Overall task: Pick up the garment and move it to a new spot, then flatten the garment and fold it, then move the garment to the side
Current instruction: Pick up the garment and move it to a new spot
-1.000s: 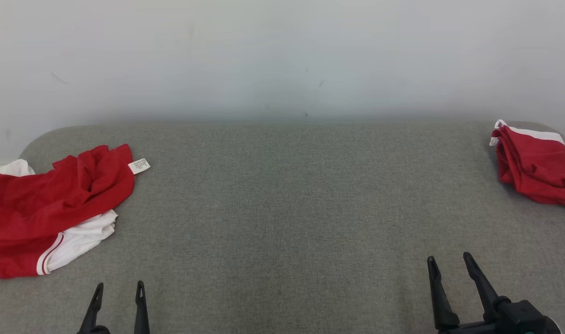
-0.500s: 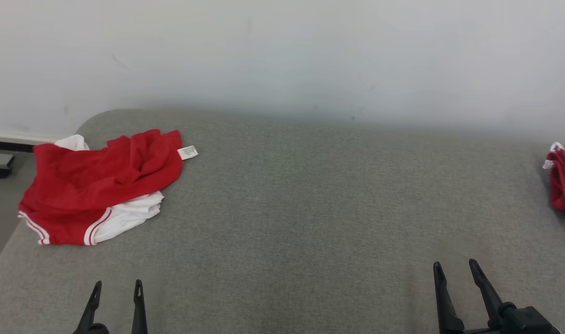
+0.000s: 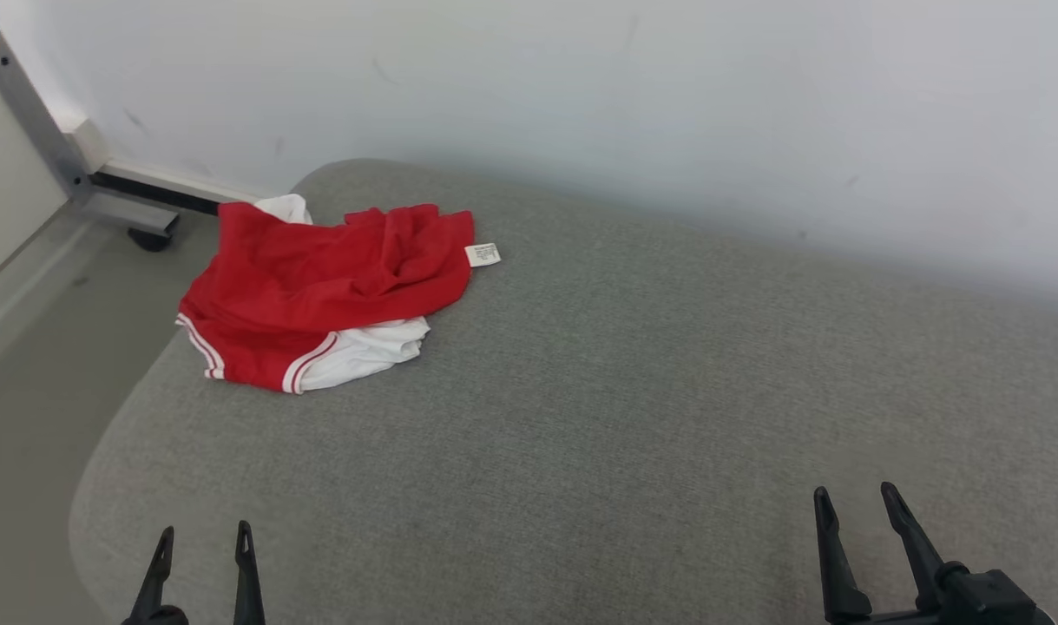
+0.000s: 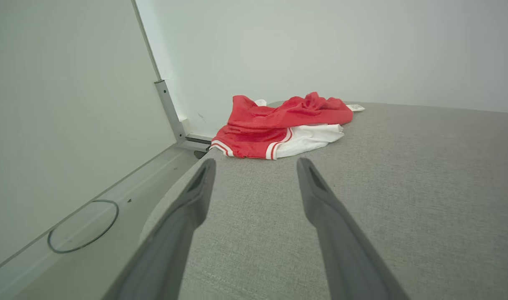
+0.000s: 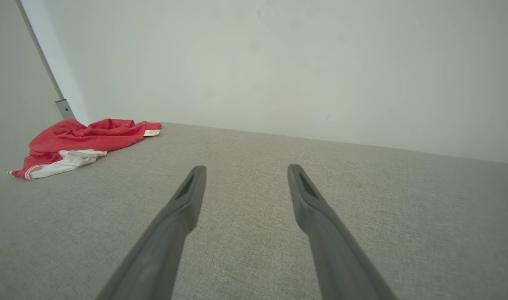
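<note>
Garment (image 3: 320,286): a red piece with a white panel and red-and-white striped hems lay crumpled in a loose heap.
Garment position: it sat at the far left corner of the grey padded surface (image 3: 624,391), close to the rounded edge and near the wall (image 3: 581,87).
Label (image 3: 483,255): a small white tag stuck out flat from the garment's far right corner, resting on the grey fabric.
Left gripper (image 3: 204,531): released, its two dark fingers spread apart and grasping nothing; it hung over the near left edge of the surface, well apart from the garment.
Left wrist view: the fingers pointed towards the garment, with bare grey fabric between the fingertips and the striped hem.
Right gripper (image 3: 854,491): released too, fingers held wide with nothing between them, over the near right part of the surface.
Right wrist view: the garment lay far off to the left of the fingers.
Floor (image 3: 34,365): pale grey floor showed left of the surface, with a metal frame post (image 3: 25,113) and a dark caster (image 3: 151,239) by the wall.
</note>
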Controlling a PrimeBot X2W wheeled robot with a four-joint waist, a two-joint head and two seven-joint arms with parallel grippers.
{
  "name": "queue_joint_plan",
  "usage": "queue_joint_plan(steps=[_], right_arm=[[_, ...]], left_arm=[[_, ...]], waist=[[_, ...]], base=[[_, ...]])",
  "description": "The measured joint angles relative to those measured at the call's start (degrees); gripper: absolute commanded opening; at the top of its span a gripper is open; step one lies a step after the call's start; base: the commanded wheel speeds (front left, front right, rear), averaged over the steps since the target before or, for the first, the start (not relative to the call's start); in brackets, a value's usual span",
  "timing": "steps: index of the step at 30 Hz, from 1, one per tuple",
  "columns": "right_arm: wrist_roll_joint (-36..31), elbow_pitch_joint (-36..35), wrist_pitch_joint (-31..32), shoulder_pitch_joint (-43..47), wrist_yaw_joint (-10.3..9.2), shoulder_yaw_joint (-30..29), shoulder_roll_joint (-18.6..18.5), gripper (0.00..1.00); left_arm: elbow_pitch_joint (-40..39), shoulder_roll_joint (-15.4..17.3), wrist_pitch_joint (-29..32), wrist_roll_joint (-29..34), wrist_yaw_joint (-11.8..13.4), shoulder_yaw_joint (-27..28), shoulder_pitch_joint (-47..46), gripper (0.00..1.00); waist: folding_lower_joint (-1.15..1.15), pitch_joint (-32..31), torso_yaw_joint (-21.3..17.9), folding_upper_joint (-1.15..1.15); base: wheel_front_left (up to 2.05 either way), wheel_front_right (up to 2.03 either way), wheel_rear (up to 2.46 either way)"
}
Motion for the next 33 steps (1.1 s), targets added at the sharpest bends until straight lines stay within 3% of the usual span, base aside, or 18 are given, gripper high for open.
queue_joint_plan(steps=[8,15,26,33], right_arm=[[0.0,-0.4,0.5,-0.3,0.0,0.0,-0.3,1.0],[-0.2,-1.1,1.0,-0.4,0.01,0.0,-0.4,1.0],[-0.3,-2.7,2.0,-1.6,0.01,0.4,-1.4,1.0],[-1.0,-5.1,3.1,-4.6,0.01,-0.8,-2.9,1.0]], left_arm=[[0.1,-0.2,-0.3,-0.8,0.3,-0.1,0.0,1.0],[0.1,-0.2,-0.4,-1.2,1.0,0.0,-0.1,1.0],[-0.3,-0.1,-0.6,-2.3,2.2,1.4,-2.4,1.0],[-0.5,1.0,-0.7,-4.3,1.9,3.7,-11.1,1.0]], waist=[[0.0,1.3,4.6,0.0],[0.0,2.5,6.2,0.0],[0.0,4.2,5.2,0.0],[0.01,7.1,2.2,0.0]], base=[[0.0,0.0,0.0],[0.0,0.0,0.0],[0.0,0.0,0.0],[0.0,0.0,0.0]])
